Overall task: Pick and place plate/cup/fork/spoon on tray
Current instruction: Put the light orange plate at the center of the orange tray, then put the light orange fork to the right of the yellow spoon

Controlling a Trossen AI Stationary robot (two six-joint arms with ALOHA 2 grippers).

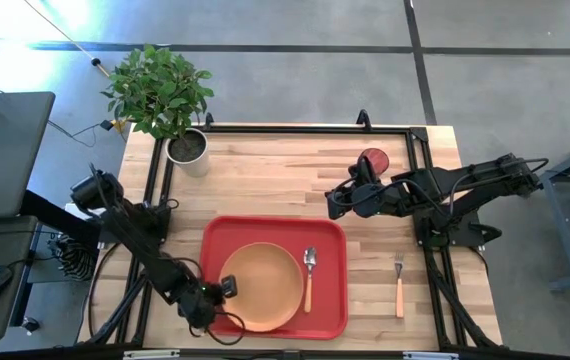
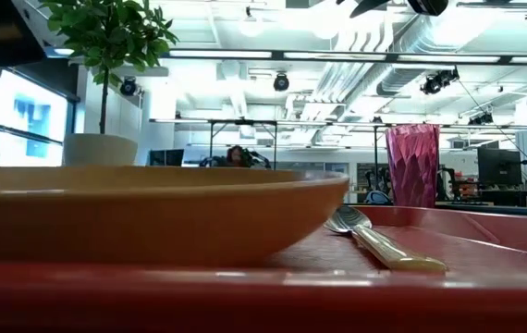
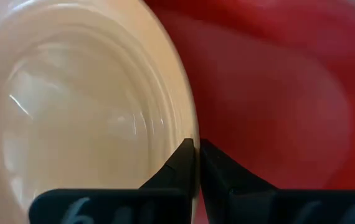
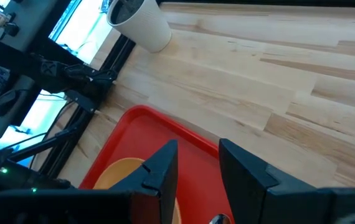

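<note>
The orange plate (image 1: 262, 285) lies on the left part of the red tray (image 1: 330, 320). The tan-handled spoon (image 1: 308, 276) lies on the tray to the plate's right. My left gripper (image 1: 227, 288) is at the plate's left rim, shut on it. The fork (image 1: 399, 285) lies on the bare table right of the tray. The dark red cup (image 1: 373, 161) stands upright at the far right of the table, and it also shows in the low view (image 2: 412, 165). My right gripper (image 1: 332, 204) hovers open and empty between the cup and the tray. My left gripper pinches the plate's raised rim (image 3: 187, 124), on the plate's left side, between its two fingers. The fingers come from the table's left near side and lie across the rim. The plate (image 2: 153, 213) sits level, low on the tray.
A white plant pot (image 1: 189, 150) with a leafy plant stands at the table's far left corner. Bare wood lies between the tray and the far edge and around the fork. Black frame rails run along the table's left, far and right sides.
</note>
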